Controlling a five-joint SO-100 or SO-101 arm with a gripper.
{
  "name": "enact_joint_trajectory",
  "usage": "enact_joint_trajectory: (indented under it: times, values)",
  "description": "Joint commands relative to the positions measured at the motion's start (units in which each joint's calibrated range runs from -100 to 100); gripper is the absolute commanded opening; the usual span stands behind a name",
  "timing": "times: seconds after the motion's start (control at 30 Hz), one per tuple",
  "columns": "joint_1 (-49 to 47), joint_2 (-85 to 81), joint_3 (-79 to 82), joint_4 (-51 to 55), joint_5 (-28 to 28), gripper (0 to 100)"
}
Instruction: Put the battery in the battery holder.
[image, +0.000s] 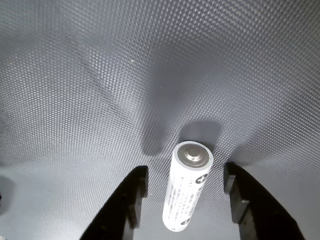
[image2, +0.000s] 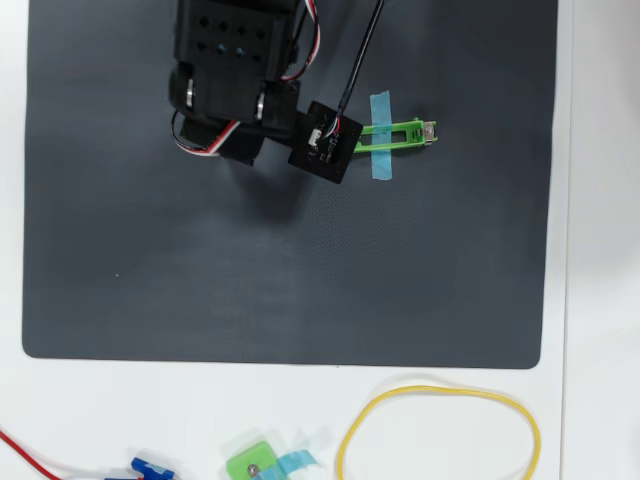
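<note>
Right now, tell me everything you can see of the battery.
The battery shows only in the wrist view; in the overhead view the arm hides it. It is a small white cylinder with grey print down its side and a flat, round, metallic grey end cap facing the camera. It looks smooth and glossy. It sits between the two black fingers of the gripper, with a gap on each side, so neither finger touches it. It casts a shadow on the dark textured mat; whether it stands or lies there is unclear.

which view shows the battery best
The wrist view: the battery fills the lower middle, grey end and dark print clear, between the open pincer fingers without visible contact. The overhead view shows none of it; the arm covers that spot.
</note>
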Motion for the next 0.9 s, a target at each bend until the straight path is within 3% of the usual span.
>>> enact_joint_trajectory:
  times: [0.0,0.53,0.73,0.87]
  values:
    - [0.8,0.1,2.3,-4.7,0.9,16]
    - [0.3,0.1,5.8,-9.2,0.9,15]
    - [0.5,0.2,5.4,-9.1,0.8,0]
    - [0.8,0.1,5.8,-9.1,0.9,0]
